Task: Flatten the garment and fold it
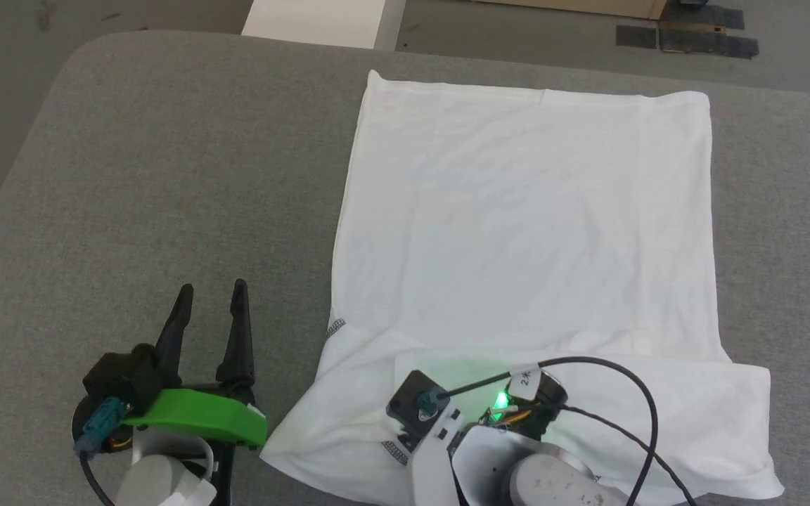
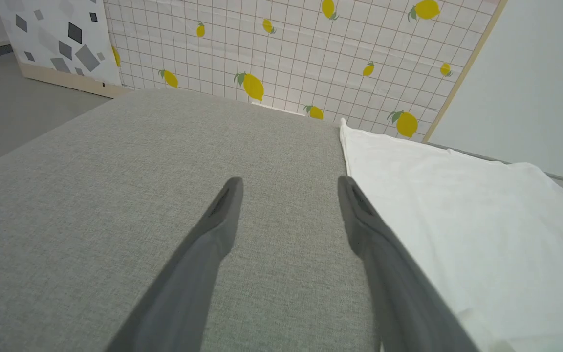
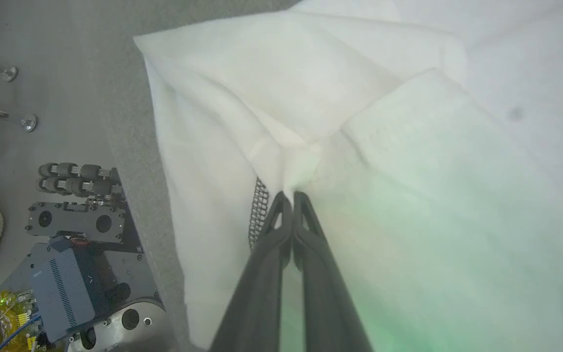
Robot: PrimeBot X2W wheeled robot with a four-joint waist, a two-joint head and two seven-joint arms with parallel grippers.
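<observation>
One garment (image 1: pixel 524 225), white, thin fabric. It lies on the right half of the grey cloth-covered tabletop (image 1: pixel 166 176), with its far edge close to the tabletop's far edge and its near part reaching the near edge.

Far portion: spread smooth, roughly rectangular, side edges straight.

Near portion: rumpled, with layers lapped over one another and a flap running out toward the near right corner. Dark zigzag stitching (image 3: pixel 260 205) shows at a seam there.

Right gripper (image 3: pixel 291 195): jaws closed together on a pinch of the garment's fabric beside that stitching, at the near edge.

Left gripper (image 1: pixel 212 287): jaws wide apart, holding nothing, over bare tabletop just beside the garment's left edge, toward the near edge.

Status, as judged: flattening is largely done across the body, but the near portion is not yet smoothed. Apart from the lapped near layers no finished fold is to be seen, so the folding appears mostly left to do.
</observation>
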